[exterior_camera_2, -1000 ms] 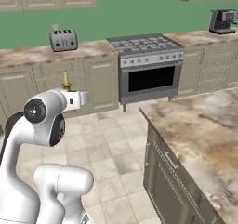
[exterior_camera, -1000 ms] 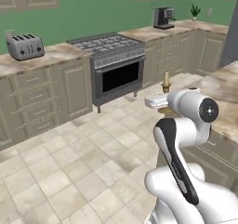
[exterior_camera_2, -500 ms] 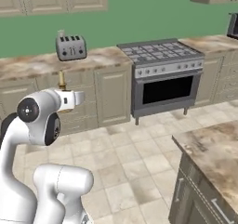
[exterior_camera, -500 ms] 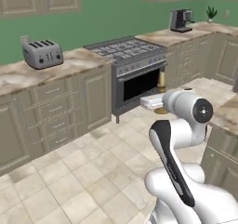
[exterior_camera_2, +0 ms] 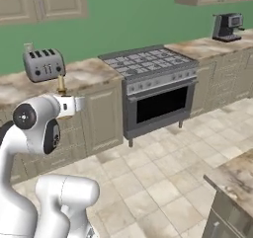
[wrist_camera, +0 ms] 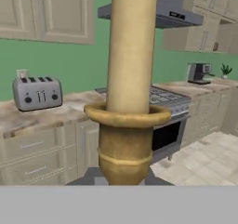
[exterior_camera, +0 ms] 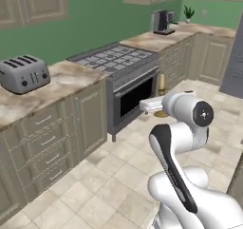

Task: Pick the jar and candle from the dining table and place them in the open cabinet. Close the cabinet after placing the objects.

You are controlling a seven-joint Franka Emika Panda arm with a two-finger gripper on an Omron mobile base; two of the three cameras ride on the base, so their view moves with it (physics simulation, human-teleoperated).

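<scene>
Base turned right, back counter shifted left in both base views, toaster (exterior_camera: pixel 23 74) nearer and larger, stove (exterior_camera_2: pixel 153 86) moved left, marbled dining bench (exterior_camera_2: pixel 236 175) reduced to the right edge.

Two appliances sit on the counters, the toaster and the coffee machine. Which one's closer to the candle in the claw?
The silver toaster, on the counter just behind the held candle. The dark coffee machine stands far off, past the stove.
</scene>
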